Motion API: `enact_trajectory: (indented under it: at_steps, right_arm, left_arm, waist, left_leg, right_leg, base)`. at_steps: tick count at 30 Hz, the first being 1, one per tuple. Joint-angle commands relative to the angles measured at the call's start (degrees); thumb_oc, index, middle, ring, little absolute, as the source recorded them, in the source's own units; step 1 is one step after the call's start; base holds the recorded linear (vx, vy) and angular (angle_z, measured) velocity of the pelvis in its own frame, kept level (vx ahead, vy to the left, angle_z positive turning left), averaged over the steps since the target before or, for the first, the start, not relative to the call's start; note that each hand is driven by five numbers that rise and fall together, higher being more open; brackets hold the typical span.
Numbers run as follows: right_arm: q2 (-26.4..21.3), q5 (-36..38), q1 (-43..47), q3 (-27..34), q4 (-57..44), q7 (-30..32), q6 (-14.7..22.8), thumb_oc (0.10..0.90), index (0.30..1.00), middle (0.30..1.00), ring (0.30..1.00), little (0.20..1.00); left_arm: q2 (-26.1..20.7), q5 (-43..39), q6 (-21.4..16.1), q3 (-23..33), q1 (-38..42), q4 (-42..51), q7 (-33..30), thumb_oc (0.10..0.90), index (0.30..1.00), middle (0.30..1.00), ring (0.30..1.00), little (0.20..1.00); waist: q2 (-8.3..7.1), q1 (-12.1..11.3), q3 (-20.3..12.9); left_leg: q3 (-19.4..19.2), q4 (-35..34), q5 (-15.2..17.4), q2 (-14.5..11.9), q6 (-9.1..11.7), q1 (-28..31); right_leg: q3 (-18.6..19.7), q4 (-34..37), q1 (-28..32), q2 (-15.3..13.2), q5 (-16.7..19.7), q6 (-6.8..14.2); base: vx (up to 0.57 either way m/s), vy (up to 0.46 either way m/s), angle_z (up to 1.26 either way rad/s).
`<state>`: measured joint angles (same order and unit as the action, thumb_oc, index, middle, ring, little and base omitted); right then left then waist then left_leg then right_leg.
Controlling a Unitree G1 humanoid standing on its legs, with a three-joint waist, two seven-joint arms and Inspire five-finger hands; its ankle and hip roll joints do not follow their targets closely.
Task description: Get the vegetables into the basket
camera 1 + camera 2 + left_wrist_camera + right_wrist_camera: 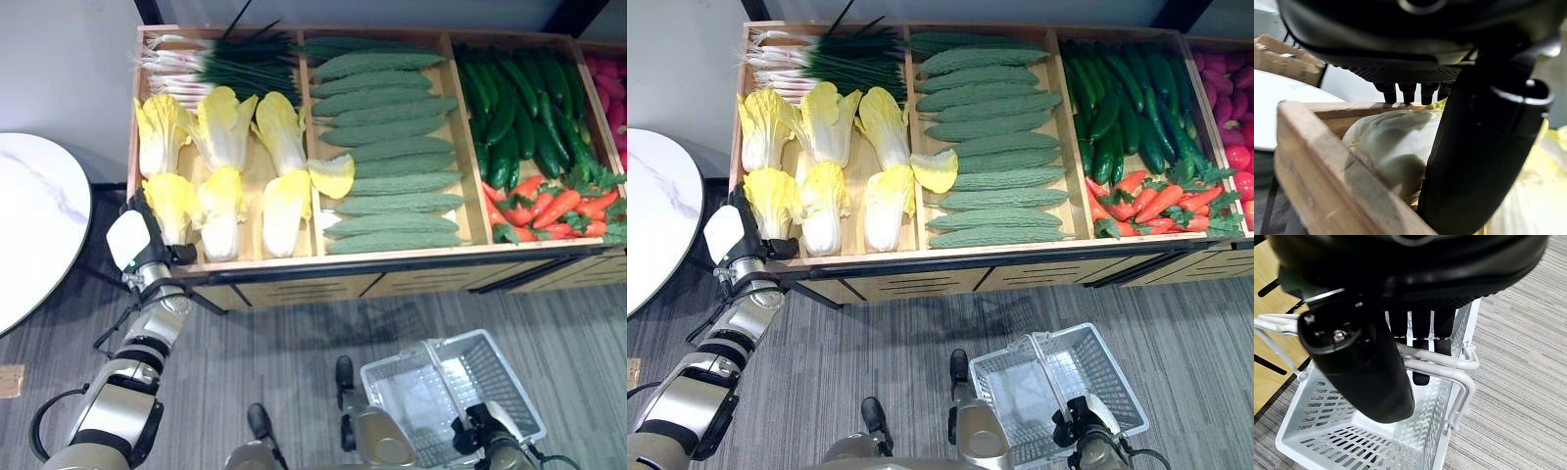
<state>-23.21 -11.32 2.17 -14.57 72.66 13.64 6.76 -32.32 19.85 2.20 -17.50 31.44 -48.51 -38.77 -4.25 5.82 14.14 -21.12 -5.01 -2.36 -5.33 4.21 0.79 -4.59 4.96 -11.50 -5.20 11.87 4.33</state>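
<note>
Left hand at 9 o'clock, fingers relaxed above napa cabbage in wooden crate. Right hand at 5 o'clock, clamped on white basket handle.

A long wooden display shelf stands behind the grey carpeted floor, its compartments holding yellow-white napa cabbages at the left, bumpy green bitter gourds in the middle, and dark green cucumbers above orange carrots at the right. A white plastic mesh basket sits on the floor before the shelf's right part, and a round white marble table stands left of the shelf.
</note>
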Motion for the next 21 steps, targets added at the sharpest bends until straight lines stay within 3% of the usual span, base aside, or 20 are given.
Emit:
enact_trajectory:
  at_steps: [1, 7, 8, 9, 10, 11, 14, 15, 16, 17, 21]
  right_arm:
    - [-2.0, 0.4, 0.9, -3.3, 1.0, 2.0, 1.1, 0.400, 0.300, 0.300, 0.300, 0.300]
    - [-1.6, 0.6, 0.9, -3.1, 1.4, 2.5, 1.5, 0.400, 0.300, 0.300, 0.300, 0.300]
    - [-1.6, 0.7, 0.9, -3.0, 1.5, 2.4, 1.5, 0.400, 0.300, 0.300, 0.300, 0.300]
    - [-1.6, 0.8, 1.1, -2.9, 1.8, 2.5, 1.5, 0.400, 0.300, 0.300, 0.300, 0.300]
    - [-1.6, 0.8, 1.1, -2.9, 1.8, 2.5, 1.5, 0.400, 0.300, 0.300, 0.300, 0.300]
    - [-1.7, 0.6, 1.3, -2.9, 2.0, 2.7, 1.5, 0.400, 0.300, 0.300, 0.300, 0.300]
    - [-1.8, 0.5, 1.5, -3.0, 2.2, 2.9, 1.5, 0.400, 0.300, 0.300, 0.300, 0.300]
    - [-1.8, 0.3, 1.8, -3.3, 2.2, 3.0, 1.5, 0.400, 0.300, 0.300, 0.300, 0.300]
    - [-1.8, 0.3, 1.8, -3.4, 2.1, 3.0, 1.3, 0.400, 0.300, 0.300, 0.300, 0.300]
    - [-1.8, 0.4, 2.1, -3.5, 2.2, 2.9, 1.0, 0.400, 0.300, 0.300, 0.300, 0.300]
    - [-1.9, -0.2, 2.2, -3.9, 2.3, 2.4, 0.3, 0.400, 0.300, 0.300, 0.300, 0.300]
  left_arm:
    - [-2.8, 8.8, -1.0, -2.5, 3.6, 1.5, -2.1, 0.900, 1.000, 1.000, 1.000, 1.000]
    - [-2.6, 12.8, 0.2, -3.3, 1.5, 1.8, -2.6, 0.900, 1.000, 1.000, 1.000, 1.000]
    - [-2.6, 13.4, 0.7, -3.6, 1.4, 1.1, -2.3, 0.847, 0.926, 0.926, 0.926, 0.926]
    - [-2.3, 13.8, 1.5, -4.0, 1.3, -1.3, -1.9, 0.743, 0.780, 0.780, 0.780, 0.780]
    - [-2.2, 13.8, 1.5, -4.1, 1.4, -1.3, -1.9, 0.725, 0.756, 0.756, 0.756, 0.756]
    - [-1.3, 13.1, 2.5, -3.9, 1.1, -6.5, -1.8, 0.649, 0.649, 0.649, 0.649, 0.649]
    - [0.0, 11.0, 3.0, -3.2, 0.9, -13.0, -2.0, 0.633, 0.627, 0.627, 0.627, 0.627]
    - [1.5, 7.8, 3.5, -1.5, 0.6, -17.8, -1.9, 0.586, 0.561, 0.561, 0.561, 0.561]
    - [2.3, 5.9, 3.7, -0.4, 0.2, -19.8, -1.9, 0.520, 0.467, 0.467, 0.467, 0.467]
    - [3.6, 3.2, 3.5, 1.0, -0.4, -22.1, -1.5, 0.400, 0.300, 0.300, 0.300, 0.300]
    - [5.6, -7.4, 1.0, 7.8, -3.7, -28.1, -1.2, 0.400, 0.300, 0.300, 0.300, 0.300]
  waist:
    - [-1.30, 0.9, -1.0]
    - [-1.28, 0.8, -1.1]
    - [-1.26, 0.8, -1.2]
    - [-1.25, 0.9, -1.3]
    - [-1.24, 0.9, -1.3]
    - [-1.30, 1.1, -1.5]
    - [-1.45, 1.3, -1.7]
    - [-1.69, 1.4, -1.8]
    - [-1.71, 1.5, -1.7]
    - [-1.82, 1.5, -1.7]
    - [-1.93, 1.3, -2.0]
  left_leg:
    - [6.8, 0.0, -0.8, -3.7, 3.2, 0.3]
    - [6.7, 0.0, -0.6, -3.9, 3.2, 0.6]
    - [6.7, 0.0, -0.6, -3.9, 3.2, 0.7]
    - [6.6, 0.0, -0.6, -3.9, 3.2, 0.8]
    - [6.6, 0.0, -0.6, -3.9, 3.3, 0.8]
    - [6.4, 0.0, -0.7, -4.0, 3.3, 0.9]
    - [6.2, 0.0, -0.7, -3.9, 3.2, 1.0]
    - [6.0, 0.0, -0.7, -4.0, 3.2, 1.1]
    - [5.8, 0.0, -0.7, -4.0, 3.2, 1.2]
    - [5.6, 0.0, -0.7, -4.0, 3.2, 1.3]
    - [5.1, 0.0, -0.6, -4.1, 3.3, 1.9]
  right_leg:
    - [3.5, -4.0, -1.5, -4.2, -1.7, 6.4]
    - [3.5, -4.0, -1.2, -4.0, -1.9, 6.3]
    - [3.4, -4.0, -1.1, -4.0, -1.9, 6.3]
    - [3.4, -3.9, -1.0, -4.0, -1.9, 6.3]
    - [3.4, -3.9, -1.0, -4.0, -1.9, 6.3]
    - [3.5, -3.9, -1.0, -3.9, -1.9, 6.3]
    - [3.7, -3.9, -1.2, -3.9, -1.7, 6.3]
    - [4.1, -4.0, -1.4, -3.9, -1.6, 6.2]
    - [4.2, -4.1, -1.5, -3.9, -1.5, 6.2]
    - [4.5, -4.2, -1.7, -3.8, -1.5, 6.1]
    - [4.8, -4.2, -1.6, -3.7, -1.5, 6.0]
  base:
    - [0.00, 0.000, 0.00]
    - [0.00, 0.000, 0.00]
    - [0.00, 0.000, 0.00]
    - [0.00, 0.000, 0.00]
    - [0.00, 0.000, 0.00]
    - [0.00, 0.000, 0.00]
    - [0.00, 0.005, -0.04]
    - [0.00, 0.015, -0.15]
    - [-0.01, 0.016, -0.22]
    - [-0.01, 0.017, -0.32]
    - [0.01, 0.014, -0.29]
